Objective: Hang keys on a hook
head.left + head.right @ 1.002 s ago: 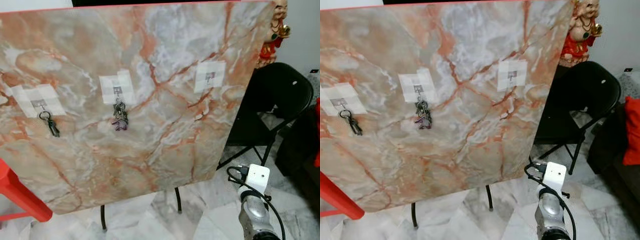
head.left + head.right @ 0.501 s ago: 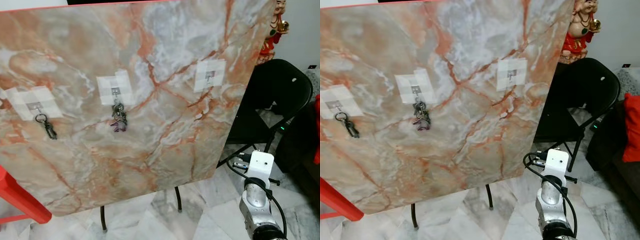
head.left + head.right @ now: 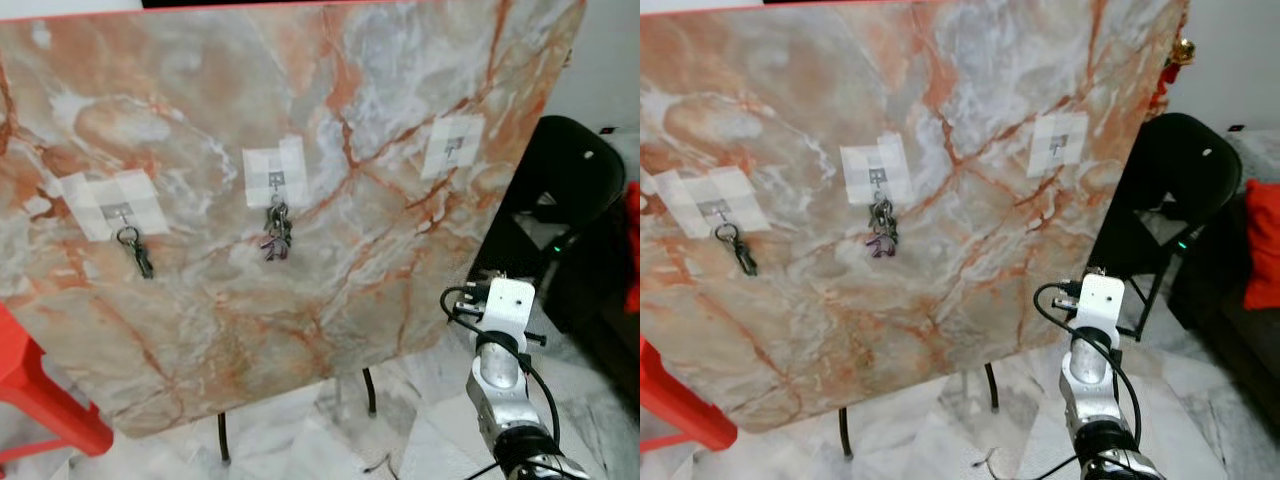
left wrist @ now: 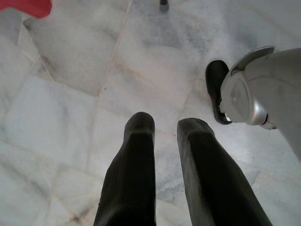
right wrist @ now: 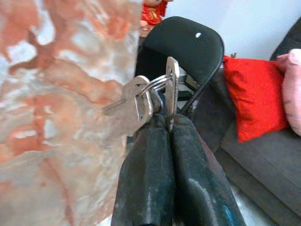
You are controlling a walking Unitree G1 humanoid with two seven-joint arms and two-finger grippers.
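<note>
A marble board [image 3: 300,330] leans upright with three taped hooks. The left hook [image 3: 121,211] holds a small key bunch [image 3: 135,252], and the middle hook [image 3: 276,184] holds a larger key bunch [image 3: 276,235]. The right hook [image 3: 451,148] is bare. My right arm [image 3: 497,372] reaches up at the board's lower right corner, below the bare hook. In the right wrist view my right gripper [image 5: 168,123] is shut on a silver key ring with keys [image 5: 141,101], close to the board's edge. My left gripper [image 4: 164,125] hangs over the floor, fingers slightly apart.
A black folding chair [image 3: 570,170] stands just right of the board, with a dark sofa and red cushion [image 3: 1260,240] beyond. A red stool [image 3: 40,400] is at the lower left. Black legs [image 3: 222,440] stand under the board on the marble floor.
The view has shifted, so the board sits further right in the picture. My right arm has risen a little and come nearer the board's lower right corner.
</note>
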